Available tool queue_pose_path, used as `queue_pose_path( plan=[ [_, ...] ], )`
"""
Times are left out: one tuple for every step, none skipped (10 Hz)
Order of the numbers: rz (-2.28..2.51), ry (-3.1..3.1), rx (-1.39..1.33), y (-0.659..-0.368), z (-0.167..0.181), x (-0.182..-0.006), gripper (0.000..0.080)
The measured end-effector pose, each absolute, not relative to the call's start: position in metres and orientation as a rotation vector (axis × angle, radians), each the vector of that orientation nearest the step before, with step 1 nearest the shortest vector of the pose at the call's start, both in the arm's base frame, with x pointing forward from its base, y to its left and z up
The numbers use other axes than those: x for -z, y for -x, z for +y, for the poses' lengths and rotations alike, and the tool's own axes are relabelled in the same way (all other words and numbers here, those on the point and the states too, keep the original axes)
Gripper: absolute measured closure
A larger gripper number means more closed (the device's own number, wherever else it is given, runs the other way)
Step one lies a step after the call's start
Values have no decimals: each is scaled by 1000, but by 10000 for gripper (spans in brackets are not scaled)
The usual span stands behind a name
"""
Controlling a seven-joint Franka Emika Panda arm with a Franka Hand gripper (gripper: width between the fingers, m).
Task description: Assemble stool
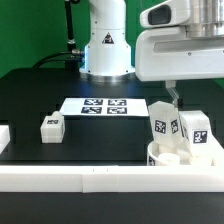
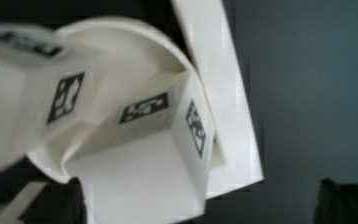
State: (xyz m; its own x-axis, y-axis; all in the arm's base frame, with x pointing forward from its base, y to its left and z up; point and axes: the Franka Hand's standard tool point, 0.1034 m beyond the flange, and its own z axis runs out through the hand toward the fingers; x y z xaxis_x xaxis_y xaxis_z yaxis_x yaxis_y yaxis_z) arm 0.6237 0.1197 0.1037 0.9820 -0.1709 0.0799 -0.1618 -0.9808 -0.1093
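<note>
Two legs (image 1: 162, 126) (image 1: 196, 136) are seen standing upright on the seat (image 1: 160, 158), which lies at about four o'clock from the marker board (image 1: 70, 104). Whether they are fully seated cannot be told. A third leg (image 1: 52, 126) is left loose on the table (image 1: 30, 95), at about eight o'clock from the board, so roughly two thirds of the task is judged done. No true container is shown; only the seat's holes take parts. The gripper (image 1: 172, 98) is held spread and empty, just above the two legs.
</note>
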Motion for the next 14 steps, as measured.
queue_pose_path(
  plan=[
    [91,3040,143,-624,120,-103,151],
    [-48,3047,150,-624,118,-103,151],
    [-216,3051,158,-624,117,-103,151],
    [-360,3046,163,-624,116,-102,151],
    [-495,3040,167,-624,114,-102,151],
    [-715,3016,171,-624,112,-102,151],
    [-987,2974,185,-625,112,-101,151],
    [-1249,2907,182,-626,112,-99,151],
    [-1524,2806,169,-626,111,-95,151],
    [-1656,2743,153,-626,110,-93,151],
    [-1832,2653,135,-626,109,-91,151],
    [-1989,2560,116,-625,108,-90,151],
    [-2081,2497,104,-625,107,-89,151],
    [-2159,2441,91,-625,107,-88,151]
  ],
)
